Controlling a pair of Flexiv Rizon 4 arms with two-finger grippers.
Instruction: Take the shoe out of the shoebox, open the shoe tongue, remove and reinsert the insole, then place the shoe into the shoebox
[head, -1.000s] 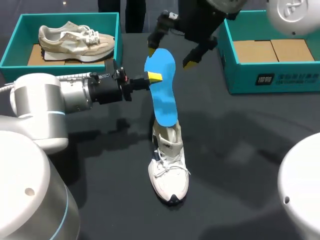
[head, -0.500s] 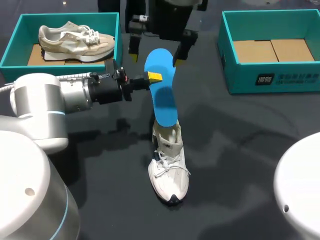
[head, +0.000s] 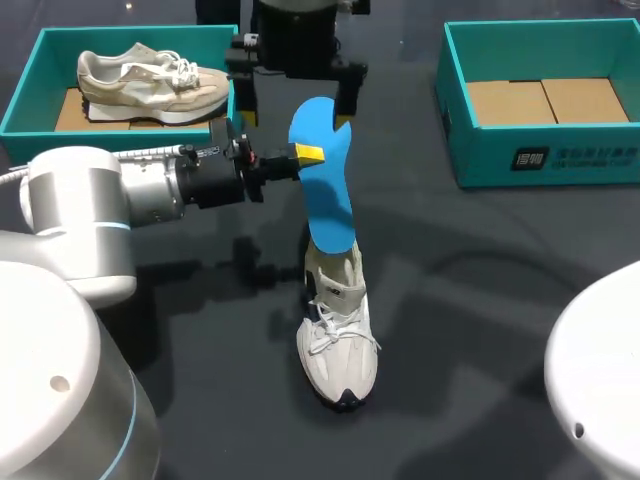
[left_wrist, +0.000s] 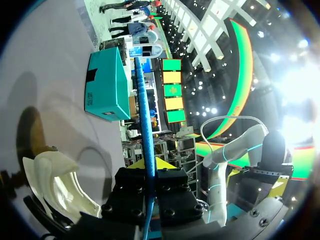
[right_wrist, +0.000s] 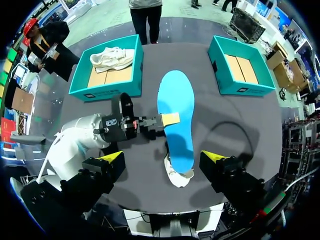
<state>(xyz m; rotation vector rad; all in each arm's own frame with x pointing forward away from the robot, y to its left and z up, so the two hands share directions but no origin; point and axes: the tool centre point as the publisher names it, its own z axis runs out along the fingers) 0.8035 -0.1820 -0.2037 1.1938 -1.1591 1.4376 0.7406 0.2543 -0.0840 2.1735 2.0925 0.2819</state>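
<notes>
Insole level, near end above the shoe mid-table; my left gripper clamps its edge. Right gripper hovers near the far edge, fingers spread wide.

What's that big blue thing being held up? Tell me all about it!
It is a blue insole, thin, flat and foot-shaped, maybe foam. It is held nearly level over the dark table, its near end above the white shoe. The left gripper pinches one edge of its far half. The right gripper hangs open by its far end.
</notes>
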